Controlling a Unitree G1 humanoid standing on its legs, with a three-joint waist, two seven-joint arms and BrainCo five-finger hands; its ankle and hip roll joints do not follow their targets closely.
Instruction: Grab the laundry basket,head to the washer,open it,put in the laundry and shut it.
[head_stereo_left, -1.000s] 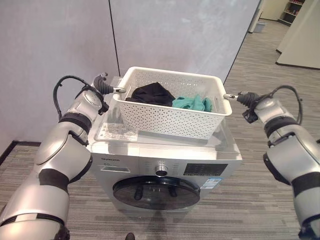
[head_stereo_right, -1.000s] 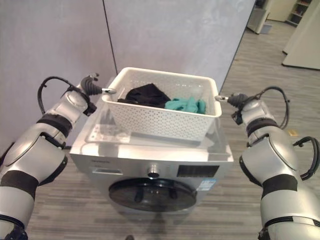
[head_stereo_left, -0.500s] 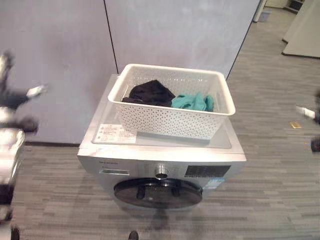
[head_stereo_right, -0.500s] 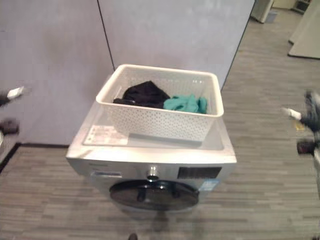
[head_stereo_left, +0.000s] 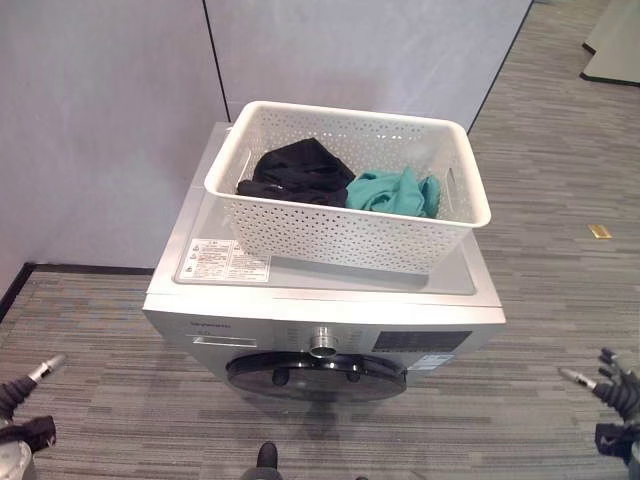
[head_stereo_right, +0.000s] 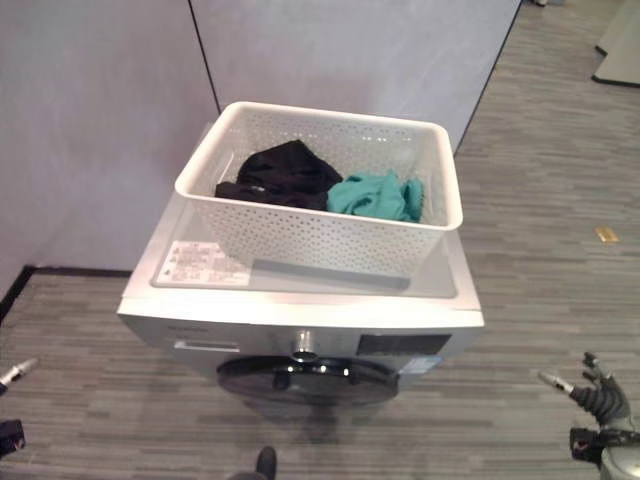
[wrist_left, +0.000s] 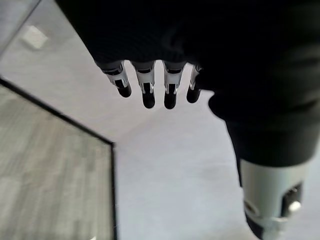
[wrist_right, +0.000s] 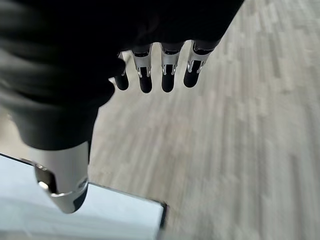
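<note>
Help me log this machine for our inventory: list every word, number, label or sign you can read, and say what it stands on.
White sticker on the washer top: fine print, too small to read.
Wordmark on the washer's front, left of the dial: too small to read.
Dark control panel: markings too small to read.
Blue-and-white label under the panel: too small to read.
Laundry basket: no print visible.

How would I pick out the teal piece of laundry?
Find the silver washer against the grey wall; a white perforated basket sits on its top. Inside lie two garments: the teal cloth is bunched at the right end, beside the black one.
</note>
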